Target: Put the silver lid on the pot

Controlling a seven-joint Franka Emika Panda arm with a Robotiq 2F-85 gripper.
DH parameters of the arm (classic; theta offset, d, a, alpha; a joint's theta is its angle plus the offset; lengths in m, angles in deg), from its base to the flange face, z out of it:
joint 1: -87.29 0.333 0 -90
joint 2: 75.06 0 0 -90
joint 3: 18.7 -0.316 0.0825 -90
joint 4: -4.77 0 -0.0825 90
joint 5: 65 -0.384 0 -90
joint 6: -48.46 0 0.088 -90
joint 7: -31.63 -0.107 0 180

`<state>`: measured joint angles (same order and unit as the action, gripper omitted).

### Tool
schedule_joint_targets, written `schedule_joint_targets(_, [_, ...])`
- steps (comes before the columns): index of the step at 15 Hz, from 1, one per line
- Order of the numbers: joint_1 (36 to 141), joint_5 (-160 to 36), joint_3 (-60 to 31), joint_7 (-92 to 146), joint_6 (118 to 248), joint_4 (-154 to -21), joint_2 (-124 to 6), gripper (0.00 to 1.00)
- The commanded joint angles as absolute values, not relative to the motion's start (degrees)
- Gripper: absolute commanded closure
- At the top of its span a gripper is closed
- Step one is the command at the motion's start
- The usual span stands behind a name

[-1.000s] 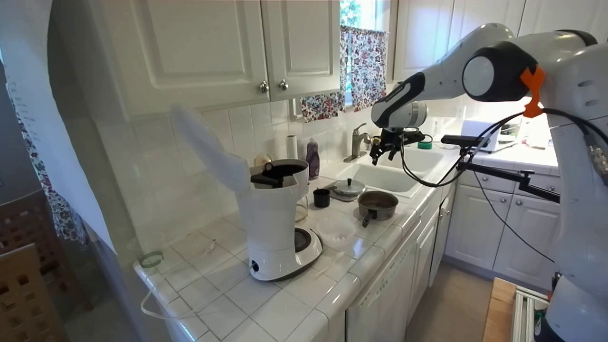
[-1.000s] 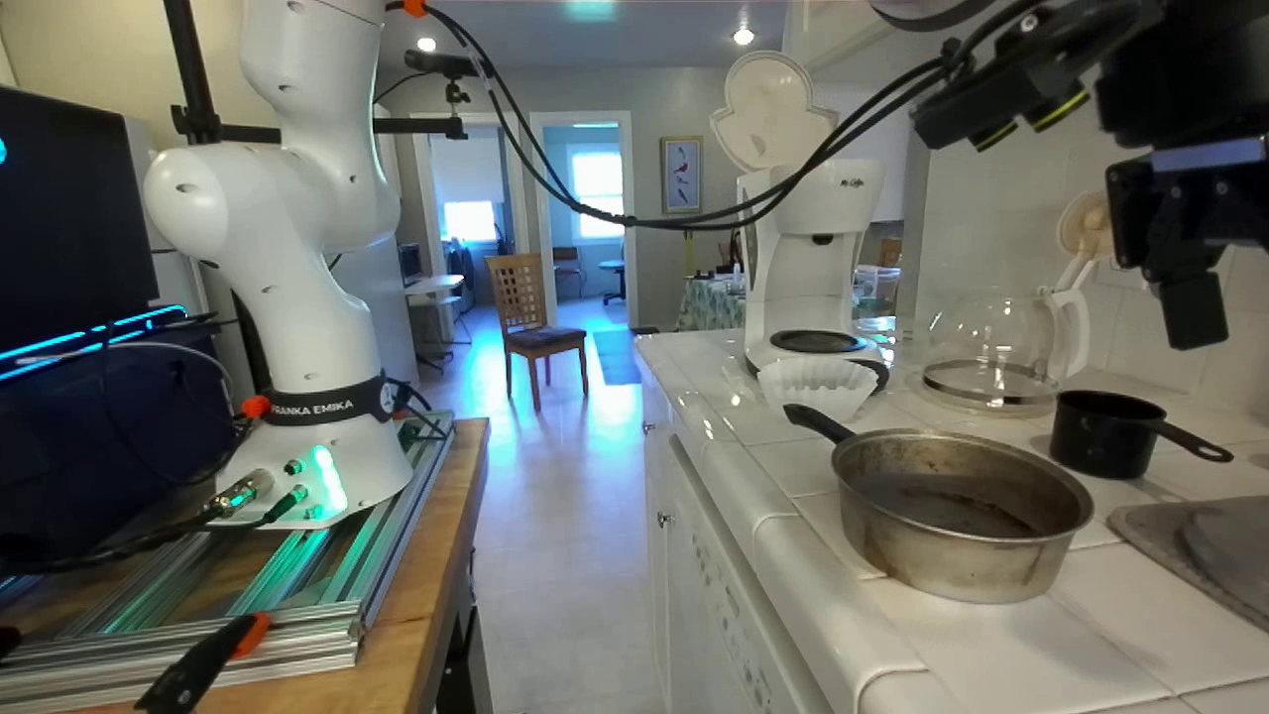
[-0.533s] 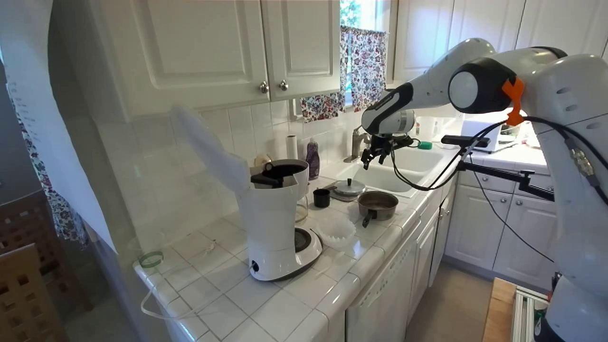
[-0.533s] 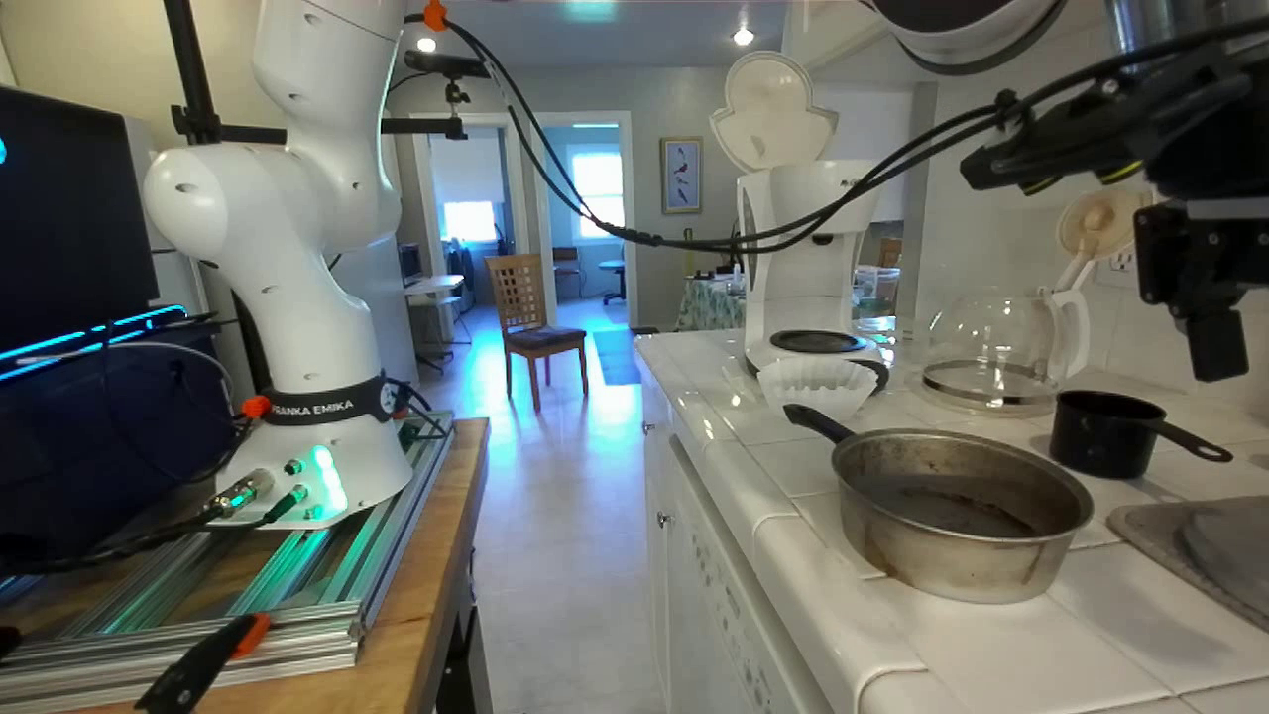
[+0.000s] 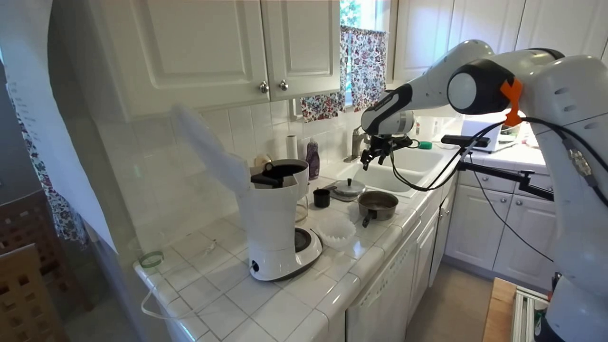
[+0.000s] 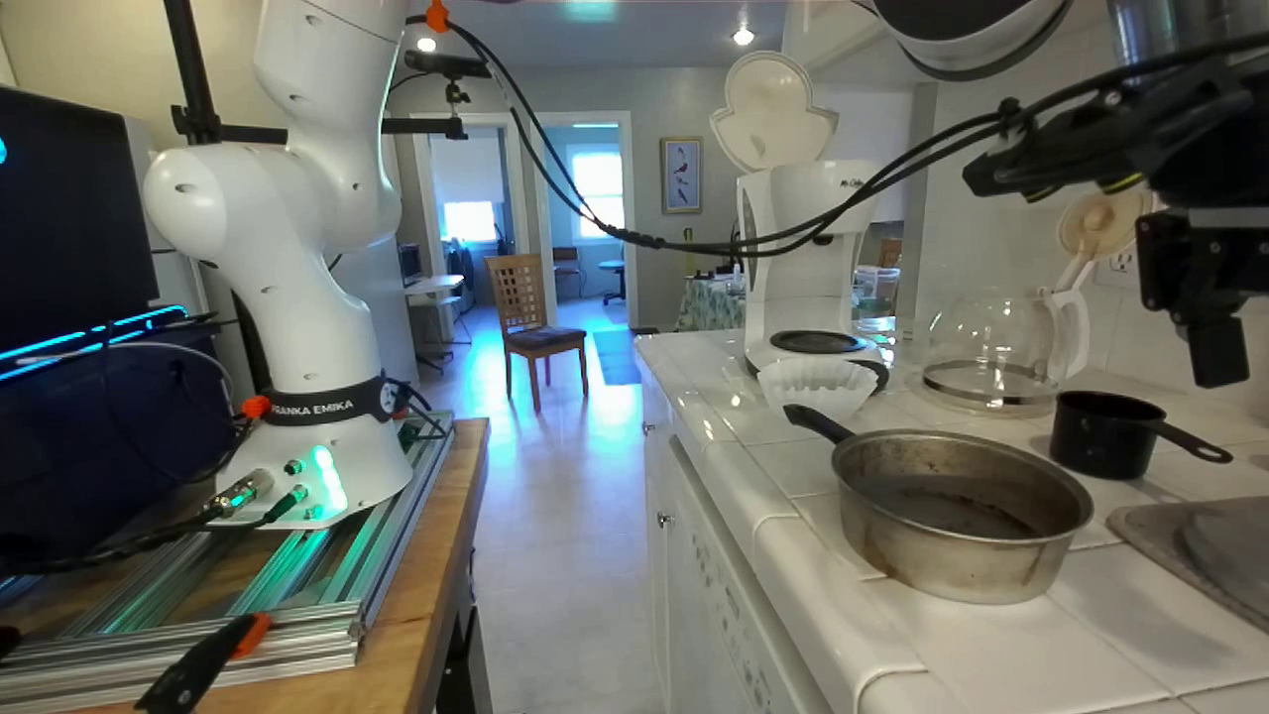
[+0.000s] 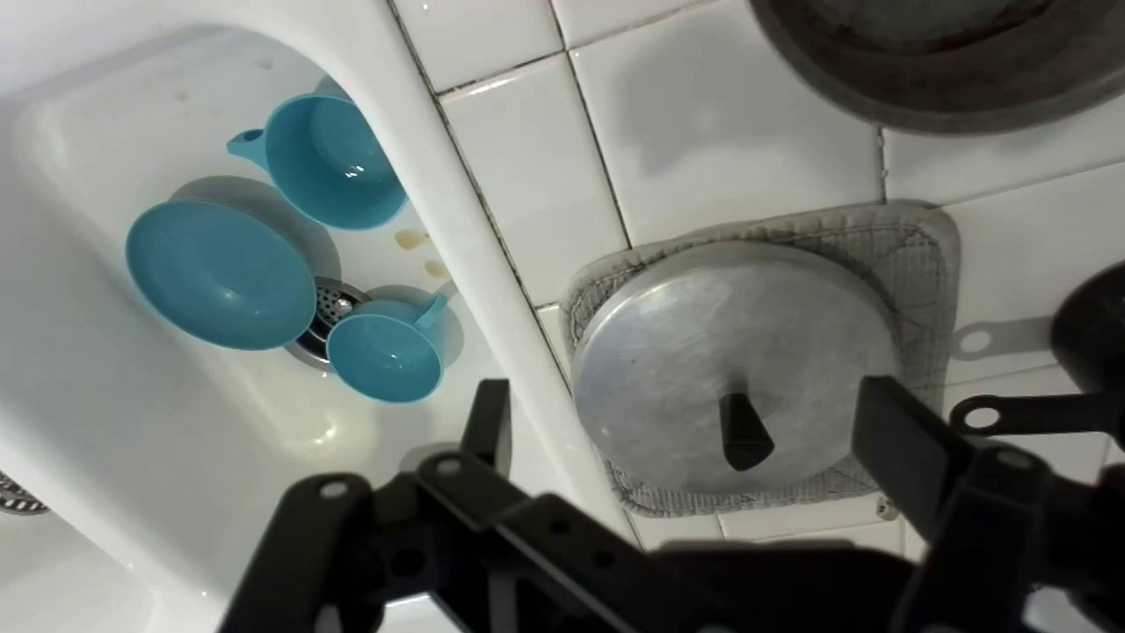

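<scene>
The silver lid (image 5: 349, 188) with a black knob lies on a grey quilted mat beside the sink. The wrist view shows the lid (image 7: 668, 325) whole, its knob (image 7: 744, 431) pointing up between my fingers. In an exterior view only an edge of the lid (image 6: 1234, 545) shows. The pot (image 6: 962, 565) is low, round, dark-grey metal with a black handle, open on the counter beside the mat. It also shows in an exterior view (image 5: 387, 212) and partly in the wrist view (image 7: 958, 101). My gripper (image 5: 373, 163) is open and empty, above the lid, fingers (image 7: 685, 394) wide apart.
The white sink (image 7: 466, 255) holds blue cups and a blue dish. A small black cup (image 6: 1100, 436) stands beside the mat. A glass carafe (image 6: 991, 347), a paper filter (image 5: 336, 230), a white coffee maker (image 5: 270, 237), a purple bottle (image 5: 312, 160) and a faucet (image 5: 356, 142) stand around.
My gripper has moved down and slightly towards the wall and lid, mostly in the first half second; since then it has barely moved. The lid and pot have not moved.
</scene>
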<state>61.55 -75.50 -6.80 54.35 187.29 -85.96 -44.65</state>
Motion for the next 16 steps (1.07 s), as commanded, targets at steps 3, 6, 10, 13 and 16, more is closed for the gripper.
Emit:
schedule_joint_targets(3, [59.42,-75.26,-8.06,52.61,187.85,-81.72,-41.28,0.0])
schedule_joint_targets(6, [58.46,-75.83,-9.34,54.02,188.66,-79.97,-39.45,0.0])
schedule_joint_targets(10, [57.22,-76.18,-12.12,56.69,189.83,-77.62,-36.87,0.0])
schedule_joint_targets(13, [56.23,-76.45,-14.23,58.98,191.01,-75.91,-35.14,0.0])
schedule_joint_targets(16, [55.31,-76.42,-16.06,61.73,191.83,-74.76,-33.59,0.0])
